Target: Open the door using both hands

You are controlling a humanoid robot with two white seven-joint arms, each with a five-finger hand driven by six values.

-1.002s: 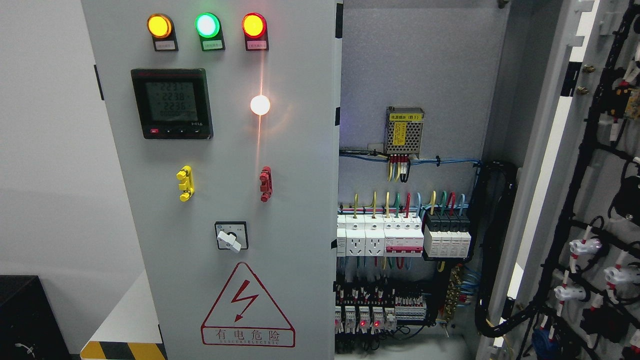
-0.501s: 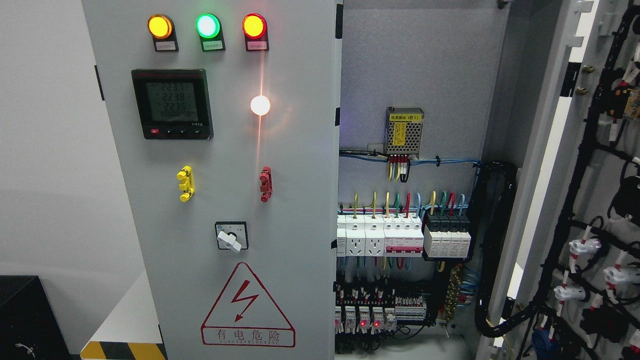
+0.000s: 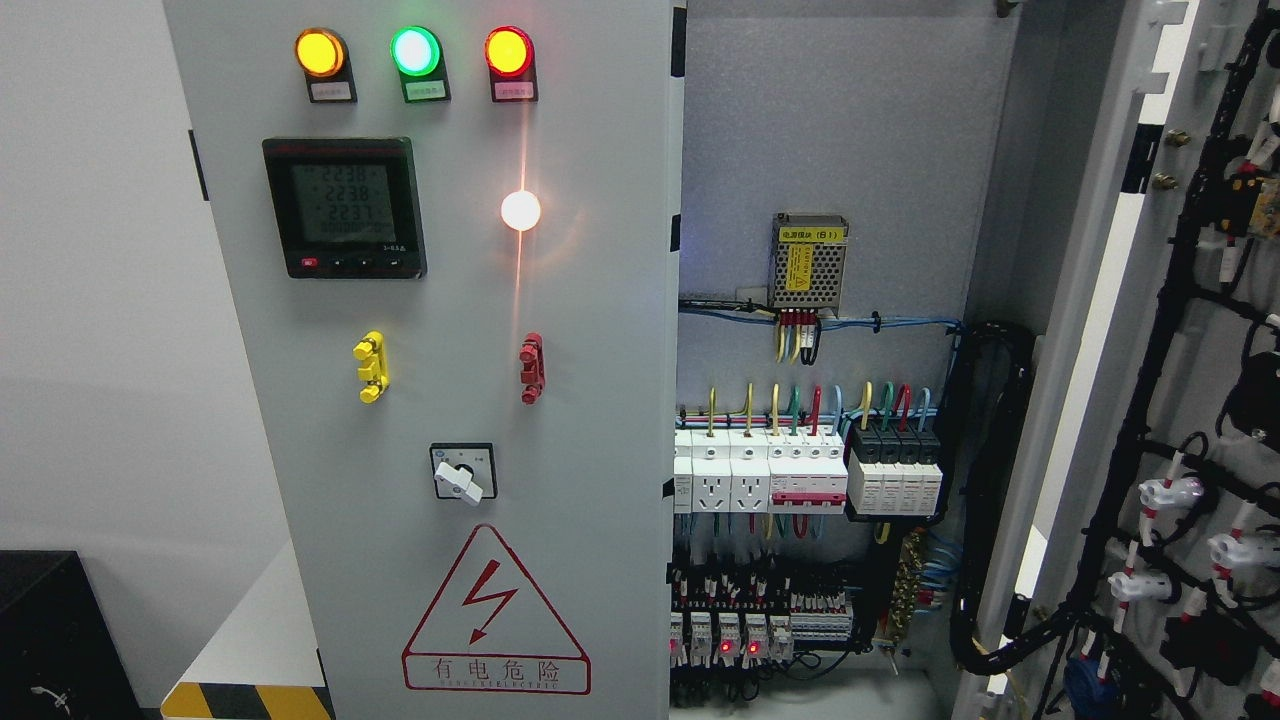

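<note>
A plain pale grey wall (image 3: 90, 300) fills the left side, evenly lit and bare. Below it, at the lower left corner, stands a black box-like object (image 3: 50, 640). Just right of that black object lies a white floor surface (image 3: 255, 630), edged along its near side by a yellow-and-black striped hazard strip (image 3: 245, 702).

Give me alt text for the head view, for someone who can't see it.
An electrical cabinet with its right door swung wide open, exposing breakers and coloured wiring inside; no robot hand shows. The left door remains shut, carrying amber, green and red lamps, a digital meter, a rotary switch and a red warning triangle.
</note>
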